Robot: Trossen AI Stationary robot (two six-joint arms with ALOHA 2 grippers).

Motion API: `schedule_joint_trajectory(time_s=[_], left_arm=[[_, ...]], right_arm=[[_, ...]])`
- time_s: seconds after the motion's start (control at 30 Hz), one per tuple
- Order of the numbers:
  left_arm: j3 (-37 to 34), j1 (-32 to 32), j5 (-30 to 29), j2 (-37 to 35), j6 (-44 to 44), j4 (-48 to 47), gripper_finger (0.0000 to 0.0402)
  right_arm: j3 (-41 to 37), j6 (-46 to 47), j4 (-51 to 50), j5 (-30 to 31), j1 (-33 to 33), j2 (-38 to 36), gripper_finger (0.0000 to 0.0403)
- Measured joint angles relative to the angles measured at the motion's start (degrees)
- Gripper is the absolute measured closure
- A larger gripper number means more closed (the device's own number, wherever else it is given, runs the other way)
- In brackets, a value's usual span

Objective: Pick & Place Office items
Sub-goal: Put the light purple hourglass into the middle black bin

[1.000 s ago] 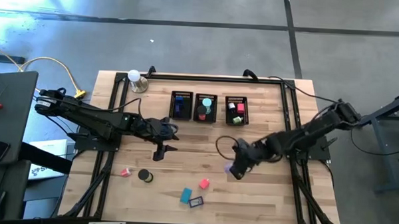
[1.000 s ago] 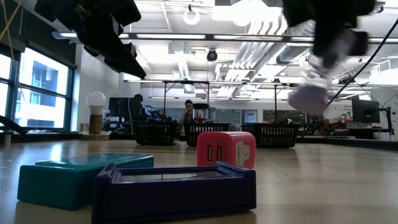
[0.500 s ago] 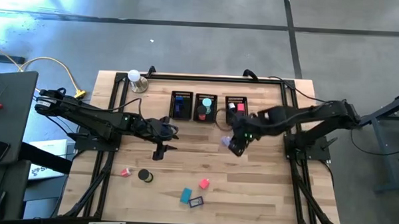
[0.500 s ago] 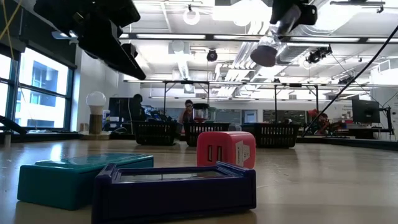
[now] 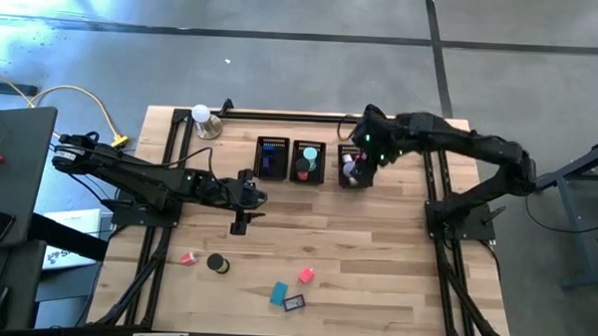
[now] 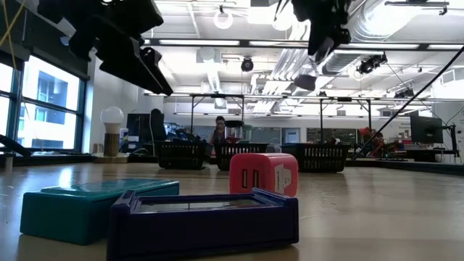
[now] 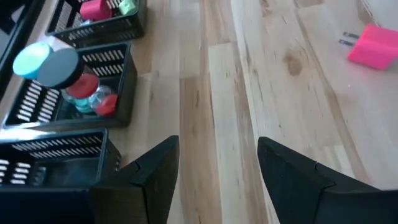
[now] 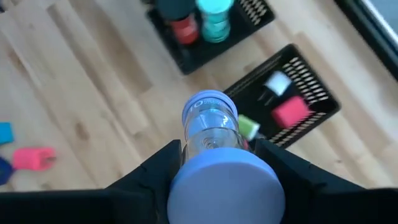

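My right gripper (image 5: pixel 355 166) is shut on a small clear jar (image 8: pixel 210 130) with lavender ends, high over the rightmost of three black mesh bins (image 5: pixel 367 166). That bin holds pink (image 8: pixel 290 112), green (image 8: pixel 249 127) and white (image 8: pixel 277 82) pieces. On the near part of the table lie a pink piece (image 5: pixel 188 257), a black roll (image 5: pixel 217 264), a pink block (image 5: pixel 305 276), a teal block (image 5: pixel 279 293) and a purple block (image 5: pixel 294 304). My left gripper (image 7: pixel 217 168) hangs open above bare wood left of the table's middle, with nothing between its fingers. My right gripper pinches the jar between its two fingers, on the sides near its wide lavender end (image 8: pixel 186 171). The fingers slant steeply down from above and lie along the jar. The jar is lifted clear, its narrower end (image 8: pixel 208 102) pointing down toward the bin.
The middle bin (image 5: pixel 307 175) holds a teal-lidded jar (image 7: pixel 34 59); the left bin (image 5: pixel 272 147) holds dark blue things. A white ball on a metal base (image 5: pixel 203 119) stands at the far left corner. Black frame bars (image 5: pixel 301 116) run along the table's far and side edges.
My right gripper has swung from the table's middle right up and toward the far edge, carrying the jar until it is over the rightmost bin, and has turned as it went. My left gripper has stayed in place and rolled a little.
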Motion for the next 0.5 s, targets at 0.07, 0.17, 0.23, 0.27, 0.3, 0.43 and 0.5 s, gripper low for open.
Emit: schedule_joint_trajectory(time_s=[0.07, 0.17, 0.23, 0.27, 0.3, 0.43, 0.5], left_arm=[[0.00, 0.61, 0.04, 0.01, 1.38, -0.03, 0.0190], [0.00, 2.58, -0.44, 0.01, 2.52, 0.08, 0.0190], [0.00, 4.40, -0.42, 0.01, 2.55, 0.49, 0.0190], [0.00, 5.42, -0.43, -0.01, 2.55, 0.54, 0.0190], [0.00, 6.48, -0.44, -0.01, 2.55, 0.55, 0.0190], [0.00, 10.62, -0.42, -0.01, 2.16, 0.65, 0.0190], [0.00, 12.41, -0.42, -0.01, 1.35, 0.65, 0.0190]], right_arm=[[0.01, -3.53, 1.12, -1.17, -2.91, 0.38, 0.0225], [0.20, -7.79, 2.61, -2.46, -6.12, 1.83, 0.0225], [1.77, -10.23, 2.46, -2.66, -7.65, 3.92, 0.0225], [3.10, -11.58, 2.43, -2.93, -7.80, 5.36, 0.0225], [4.55, -13.21, 2.28, -3.22, -7.90, 6.91, 0.0225], [13.21, -19.69, -1.11, -3.37, -8.49, 14.82, 0.0225], [18.47, -22.30, -3.22, -1.69, -8.59, 19.16, 0.0225]])
